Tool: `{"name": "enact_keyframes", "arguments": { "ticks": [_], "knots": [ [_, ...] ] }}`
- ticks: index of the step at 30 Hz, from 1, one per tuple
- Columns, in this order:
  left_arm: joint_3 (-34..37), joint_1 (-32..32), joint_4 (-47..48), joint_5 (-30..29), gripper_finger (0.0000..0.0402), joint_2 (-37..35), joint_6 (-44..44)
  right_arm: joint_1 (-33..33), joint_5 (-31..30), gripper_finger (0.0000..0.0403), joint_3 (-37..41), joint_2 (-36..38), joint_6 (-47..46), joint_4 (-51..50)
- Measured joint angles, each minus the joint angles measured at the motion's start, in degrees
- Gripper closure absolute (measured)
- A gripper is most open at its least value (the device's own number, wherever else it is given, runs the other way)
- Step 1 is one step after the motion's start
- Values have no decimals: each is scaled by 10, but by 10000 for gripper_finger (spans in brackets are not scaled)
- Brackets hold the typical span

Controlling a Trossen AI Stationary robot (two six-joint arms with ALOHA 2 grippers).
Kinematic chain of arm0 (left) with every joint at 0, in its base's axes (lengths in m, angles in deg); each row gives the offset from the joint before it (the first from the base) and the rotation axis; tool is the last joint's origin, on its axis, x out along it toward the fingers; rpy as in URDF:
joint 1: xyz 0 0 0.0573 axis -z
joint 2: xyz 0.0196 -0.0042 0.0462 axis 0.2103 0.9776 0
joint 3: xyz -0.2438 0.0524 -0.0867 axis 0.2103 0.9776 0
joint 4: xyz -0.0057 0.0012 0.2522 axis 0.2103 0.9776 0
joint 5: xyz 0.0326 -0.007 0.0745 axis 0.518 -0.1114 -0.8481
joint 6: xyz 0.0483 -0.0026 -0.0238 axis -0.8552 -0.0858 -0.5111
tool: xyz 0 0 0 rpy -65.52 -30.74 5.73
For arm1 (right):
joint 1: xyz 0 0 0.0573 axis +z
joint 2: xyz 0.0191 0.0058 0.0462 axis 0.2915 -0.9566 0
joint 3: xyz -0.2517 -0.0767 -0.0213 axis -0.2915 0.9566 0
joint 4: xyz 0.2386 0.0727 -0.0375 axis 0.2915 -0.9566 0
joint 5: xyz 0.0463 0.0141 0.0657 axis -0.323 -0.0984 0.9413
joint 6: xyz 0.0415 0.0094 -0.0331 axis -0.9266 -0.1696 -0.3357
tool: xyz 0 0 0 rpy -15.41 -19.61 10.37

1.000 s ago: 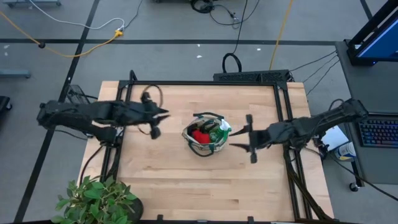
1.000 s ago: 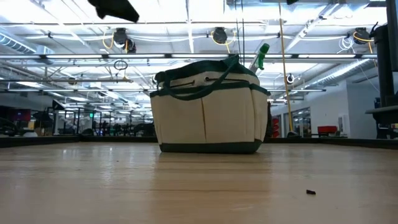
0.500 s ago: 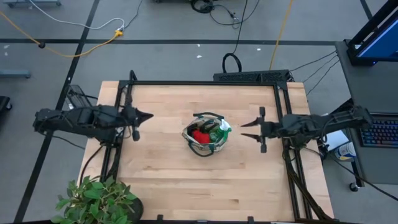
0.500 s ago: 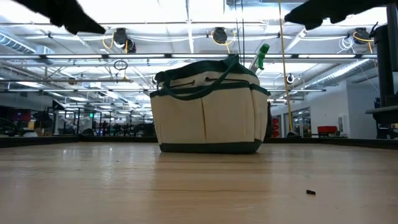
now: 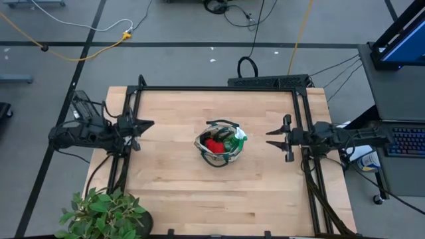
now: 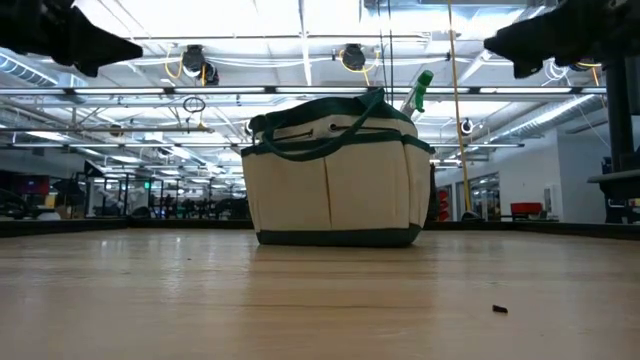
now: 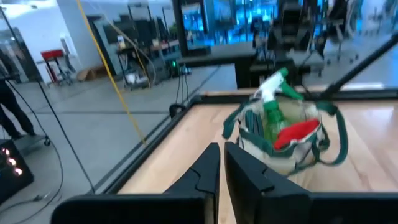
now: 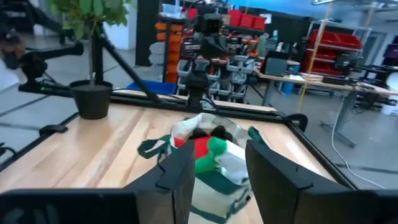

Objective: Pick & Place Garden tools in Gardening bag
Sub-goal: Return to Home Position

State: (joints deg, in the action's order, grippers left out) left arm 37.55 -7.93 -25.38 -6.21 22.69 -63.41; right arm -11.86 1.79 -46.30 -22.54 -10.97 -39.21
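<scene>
The beige gardening bag with its dark green rim stands on its base at the table's middle; it also shows in the low view. Inside it are a red glove and a green spray bottle, whose white nozzle sticks out above the rim. My left gripper hangs in the air near the table's left edge, shut and empty. My right gripper hangs near the right edge, open and empty. Both point at the bag from well away. No other tools show on the table.
A leafy potted plant stands at the table's near left corner; it also shows in the right wrist view. A black frame rail runs around the table. A small dark speck lies on the wood near the low camera.
Both arms have drawn back from the bag. My left gripper has gone toward the table's left edge and my right gripper toward the right edge, both empty. The bag and what is in it have stayed where they were.
</scene>
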Motion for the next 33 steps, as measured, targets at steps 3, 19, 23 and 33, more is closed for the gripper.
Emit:
{"name": "enact_keyframes", "arguments": {
  "ticks": [3, 19, 23, 33],
  "knots": [
    [16, 0, -4, 0, 371, -30, 0, -11, 0, 271, 24, 29, -10, 1],
    [114, 0, -87, 5, 371, -32, 17, -60, 0, 271, 143, 137, 8, 65],
    [134, 0, -108, 6, 371, -32, 18, -72, 0, 271, 153, 151, -2, 64],
    [175, 0, -157, 7, 371, -32, 20, -91, 0, 271, 157, 155, 0, 61]
  ]
}}
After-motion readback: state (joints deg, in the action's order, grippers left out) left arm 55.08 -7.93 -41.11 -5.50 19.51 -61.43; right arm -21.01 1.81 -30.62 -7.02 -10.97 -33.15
